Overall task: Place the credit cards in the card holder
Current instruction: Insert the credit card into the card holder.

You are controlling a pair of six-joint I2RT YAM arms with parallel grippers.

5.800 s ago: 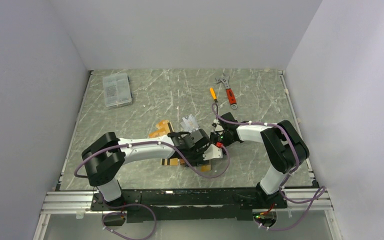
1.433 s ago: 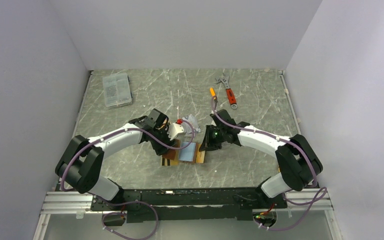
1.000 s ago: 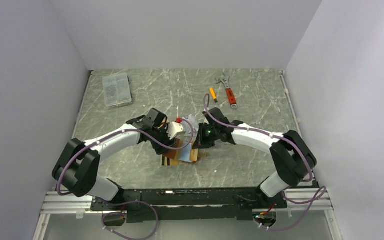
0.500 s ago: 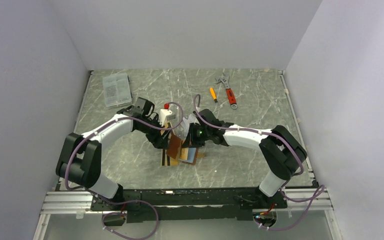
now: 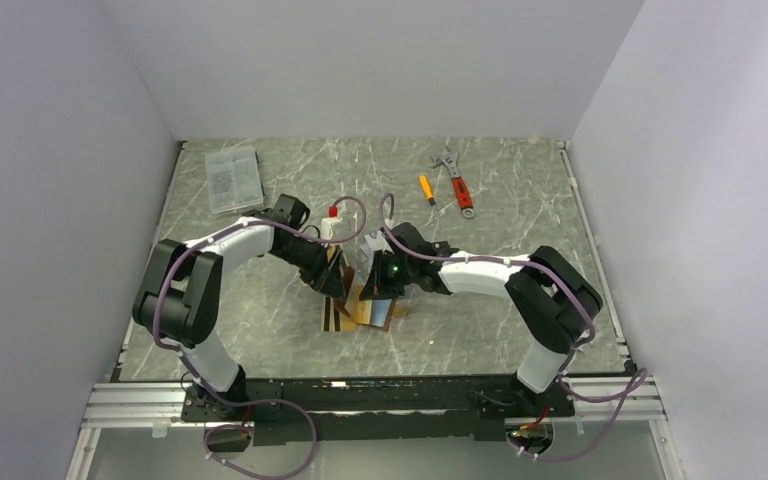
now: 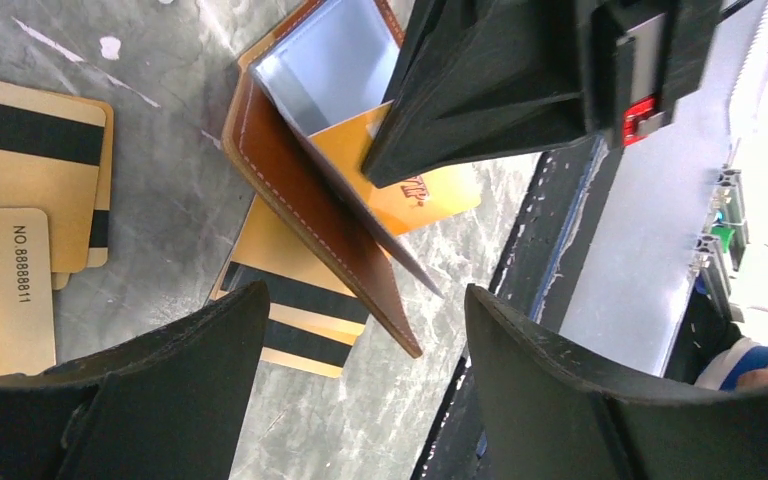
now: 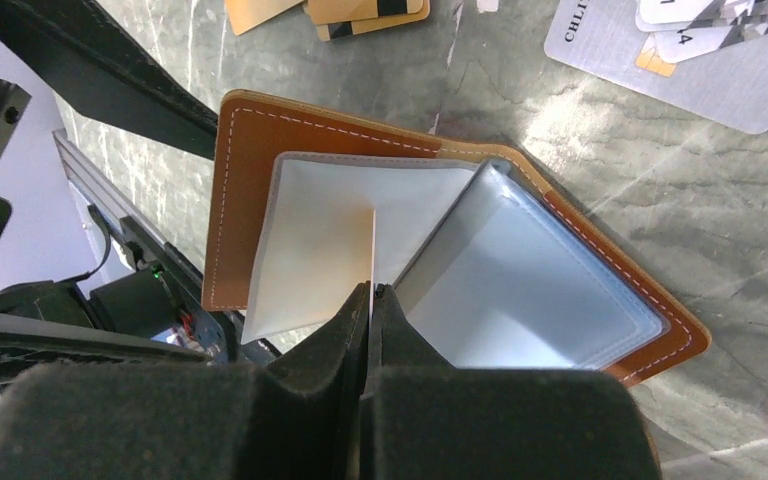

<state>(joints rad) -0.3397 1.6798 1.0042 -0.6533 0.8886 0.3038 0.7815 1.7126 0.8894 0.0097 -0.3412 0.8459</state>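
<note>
Gripping an orange-gold card (image 7: 373, 245) edge-on, right gripper (image 7: 370, 292) holds it over the open tan card holder (image 7: 245, 200); left gripper (image 6: 362, 295) stands spread wide, clamping nothing.

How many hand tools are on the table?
2: a screwdriver and a wrench, side by side at the far right. Others may be hidden.

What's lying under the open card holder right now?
Two gold black-striped cards poke out from beneath the card holder. Its leather cover hides whether more cards lie underneath.
</note>
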